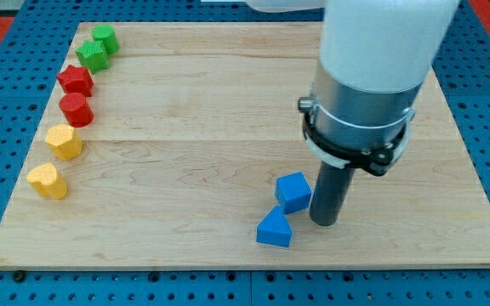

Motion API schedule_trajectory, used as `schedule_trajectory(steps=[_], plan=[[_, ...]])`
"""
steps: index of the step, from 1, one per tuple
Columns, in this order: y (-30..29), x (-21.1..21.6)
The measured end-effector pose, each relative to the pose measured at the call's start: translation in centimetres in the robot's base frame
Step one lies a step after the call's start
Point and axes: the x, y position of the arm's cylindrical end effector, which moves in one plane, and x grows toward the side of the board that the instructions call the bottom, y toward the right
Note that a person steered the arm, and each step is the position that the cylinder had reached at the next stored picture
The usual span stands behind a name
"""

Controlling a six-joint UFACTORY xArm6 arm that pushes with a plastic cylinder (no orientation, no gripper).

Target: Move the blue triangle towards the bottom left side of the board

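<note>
The blue triangle [274, 229] lies near the view's bottom edge of the wooden board [228, 110], a little right of centre. A blue cube [293, 191] sits just above and right of it, nearly touching it. My tip [324, 221] is on the board right next to the cube's right side and up-right of the triangle, a small gap from the triangle.
Along the board's left edge stand a green block [105, 38], a green star-shaped block [92, 56], a red star-shaped block [76, 81], a red cylinder [76, 110], a yellow block [64, 141] and a yellow heart-shaped block [48, 180]. The arm's wide body [373, 76] hangs over the right half.
</note>
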Motion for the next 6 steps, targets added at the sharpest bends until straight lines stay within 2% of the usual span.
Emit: schedule_trajectory(steps=[1, 2, 3, 4, 6], plan=[[0.2, 1.4], [-5.3, 2.9], [-11.4, 2.3], [-11.6, 1.2], [-17.2, 0.5]])
